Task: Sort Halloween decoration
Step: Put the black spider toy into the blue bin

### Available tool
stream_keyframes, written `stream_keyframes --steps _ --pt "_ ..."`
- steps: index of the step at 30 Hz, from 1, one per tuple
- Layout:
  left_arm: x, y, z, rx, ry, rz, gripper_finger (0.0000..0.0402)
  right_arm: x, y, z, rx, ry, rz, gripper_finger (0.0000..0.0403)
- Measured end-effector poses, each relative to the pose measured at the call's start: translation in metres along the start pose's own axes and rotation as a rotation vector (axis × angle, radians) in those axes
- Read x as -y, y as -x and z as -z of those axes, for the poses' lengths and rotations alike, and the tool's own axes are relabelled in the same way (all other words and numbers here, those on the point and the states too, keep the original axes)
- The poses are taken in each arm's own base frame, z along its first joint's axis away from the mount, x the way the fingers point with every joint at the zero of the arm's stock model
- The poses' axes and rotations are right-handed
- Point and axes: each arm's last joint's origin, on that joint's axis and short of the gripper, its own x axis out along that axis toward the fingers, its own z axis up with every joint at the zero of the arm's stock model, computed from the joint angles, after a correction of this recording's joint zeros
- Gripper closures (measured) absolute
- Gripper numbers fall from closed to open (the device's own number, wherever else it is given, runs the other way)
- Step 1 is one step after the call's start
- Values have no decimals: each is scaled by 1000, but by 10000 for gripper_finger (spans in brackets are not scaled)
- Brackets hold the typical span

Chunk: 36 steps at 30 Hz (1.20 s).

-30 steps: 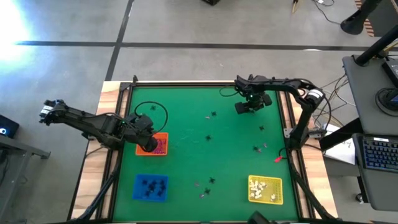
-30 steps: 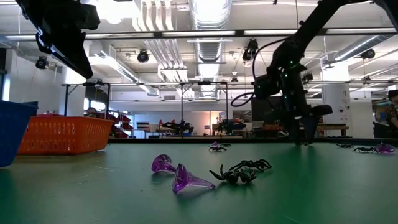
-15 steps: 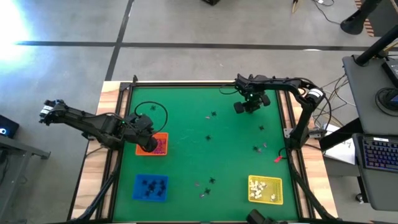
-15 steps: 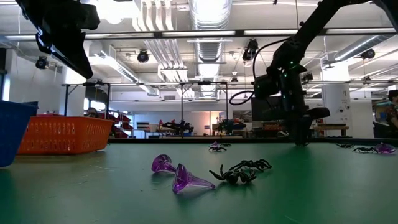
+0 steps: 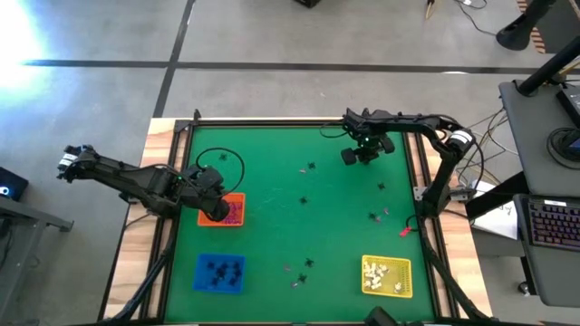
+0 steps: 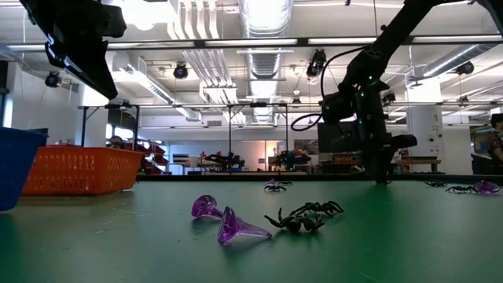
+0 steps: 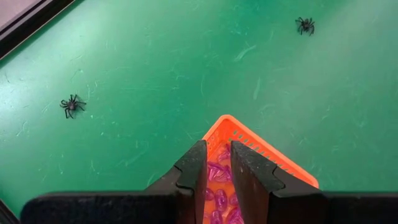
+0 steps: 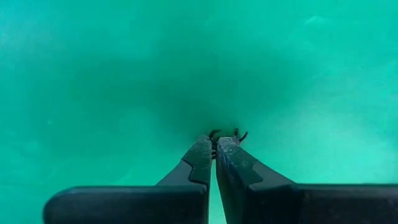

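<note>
My right gripper (image 5: 356, 155) stands at the far right of the green mat, fingers pointing down at the table (image 6: 383, 179), shut on a small black spider decoration (image 8: 238, 134). My left gripper (image 5: 217, 210) hangs over the orange tray (image 7: 261, 152) at the mat's left; its fingers stand a little apart with nothing between them (image 7: 217, 163). Pinkish-purple trinkets (image 7: 219, 186) lie in that tray. More black spiders (image 5: 304, 200) and purple trinkets (image 6: 236, 228) lie loose on the mat. My right gripper pinches the black spider between its two fingertips (image 8: 202, 146), coming from above and pointing down. Only a few of the spider's legs (image 8: 241, 135) show past the tips. Whether the spider still rests on the mat I cannot tell.
A blue tray (image 5: 220, 272) with black spiders sits at the near left, a yellow tray (image 5: 387, 276) with white trinkets at the near right. Loose spiders lie at mid-mat (image 5: 311, 167) and right (image 5: 373, 215). A black spider (image 6: 306, 216) lies near the low camera.
My right gripper has shut its fingers from wide open onto the black spider at the far right of the mat, staying nearly in place.
</note>
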Motion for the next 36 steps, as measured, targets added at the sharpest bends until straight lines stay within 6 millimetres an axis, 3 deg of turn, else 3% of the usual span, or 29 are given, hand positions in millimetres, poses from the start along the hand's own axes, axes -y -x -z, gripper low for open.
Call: stream_keyframes --steps 10,20,27,36 --pt "-1 2 0 7 8 7 348 6 42 11 128 -3 -66 394" --pt "-2 2 -1 19 10 -2 352 2 66 25 196 34 -131 394" --pt "-2 3 -1 19 11 2 362 -23 80 42 243 122 -264 394" --pt "-1 3 -1 4 10 25 362 -76 96 69 344 268 -485 394"
